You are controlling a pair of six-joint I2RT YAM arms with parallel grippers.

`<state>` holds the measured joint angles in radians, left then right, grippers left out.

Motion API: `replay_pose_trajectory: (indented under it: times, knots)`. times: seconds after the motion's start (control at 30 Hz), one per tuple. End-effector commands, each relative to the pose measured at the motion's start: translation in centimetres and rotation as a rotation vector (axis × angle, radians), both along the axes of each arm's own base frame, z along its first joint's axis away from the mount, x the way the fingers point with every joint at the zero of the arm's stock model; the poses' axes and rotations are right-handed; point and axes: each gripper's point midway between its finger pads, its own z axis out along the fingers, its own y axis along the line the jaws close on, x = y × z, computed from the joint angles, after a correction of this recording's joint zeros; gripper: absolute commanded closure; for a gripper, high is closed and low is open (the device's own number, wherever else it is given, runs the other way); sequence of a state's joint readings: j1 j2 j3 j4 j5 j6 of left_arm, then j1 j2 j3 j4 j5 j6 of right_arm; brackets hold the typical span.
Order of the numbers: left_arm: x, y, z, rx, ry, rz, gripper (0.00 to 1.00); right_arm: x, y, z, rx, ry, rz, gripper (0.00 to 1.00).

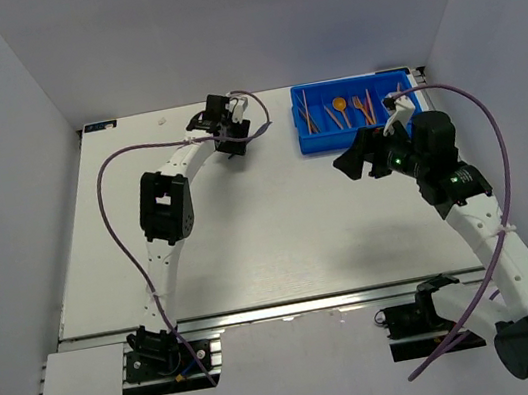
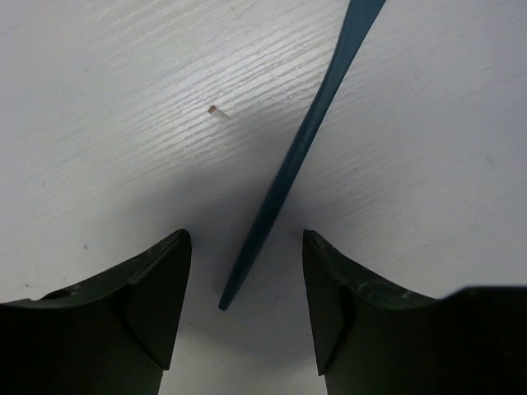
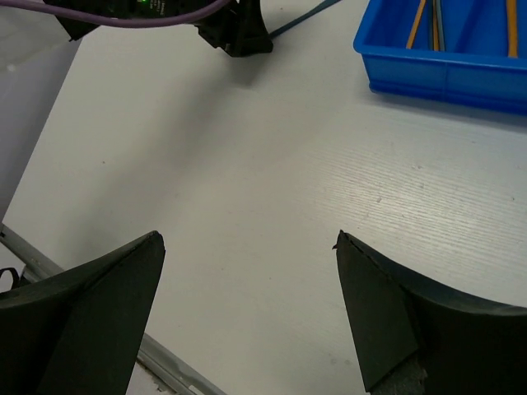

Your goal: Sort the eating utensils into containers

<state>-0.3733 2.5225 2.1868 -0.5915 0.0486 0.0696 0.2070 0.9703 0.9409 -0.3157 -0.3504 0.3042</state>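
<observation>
While the dark blue utensil [image 2: 286, 177] lies flat on the white table [image 2: 115, 140], the left gripper [image 2: 244, 239] hangs right over its thin end. Its two fingers [image 2: 156, 288] are spread wide, one on each side of the utensil. They do not touch it, and they hold nothing. Only the long thin part shows, so it is hard to tell if it is a fork, a spoon or a knife. A tiny speck [image 2: 212, 109] sits on the table near it.

The blue tray [image 1: 336, 141] is off to the right, by the far edge of the table, apart from this utensil. An orange spoon [image 1: 340, 104] and other thin utensils lie inside it.

The right gripper [image 3: 247, 239] hangs over bare table near the tray's front wall. Its fingers are wide apart too, with nothing between them. A purple cable [image 1: 492, 134] loops over the right arm.
</observation>
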Motion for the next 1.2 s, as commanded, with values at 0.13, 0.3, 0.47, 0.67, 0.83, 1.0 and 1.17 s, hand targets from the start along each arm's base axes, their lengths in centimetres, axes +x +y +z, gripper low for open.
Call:
replay_pose_trajectory:
  times: [0.13, 0.3, 0.47, 0.67, 0.83, 1.0, 1.17]
  knots:
    - [0.4, -1.6, 0.5, -0.058, -0.016, -0.089, 0.42, -0.7, 1.6, 1.5, 0.053, -0.023, 0.082, 0.11]
    - [-0.2, -2.0, -1.1, -0.071, 0.028, -0.103, 0.53, -1.2, 2.5, 1.8, 0.092, -0.025, 0.14, 0.11]
    - [-1.8, -1.6, -2.9, -0.054, 0.101, -0.113, 0.88, -1.4, 2.5, 2.4, 0.091, -0.041, 0.149, 0.11]
    - [-6.2, 0.9, -3.9, 0.082, 0.15, -0.006, 1.0, -1.2, 2.7, 2.4, 0.113, -0.067, 0.147, 0.11]
    - [-9.0, -0.4, 2.8, -0.072, 0.024, 0.159, 1.0, -1.5, 4.0, 2.2, 0.224, -0.055, 0.194, 0.11]
    - [-13.2, 0.2, 5.9, -0.115, -0.041, 0.329, 1.0, 0.3, 4.0, -2.3, 0.242, 0.075, 0.109, 0.11]
    - [-16.4, 0.8, 9.0, -0.234, -0.071, 0.411, 1.0, 0.9, 4.5, -5.6, 0.322, 0.174, 0.038, 0.12]
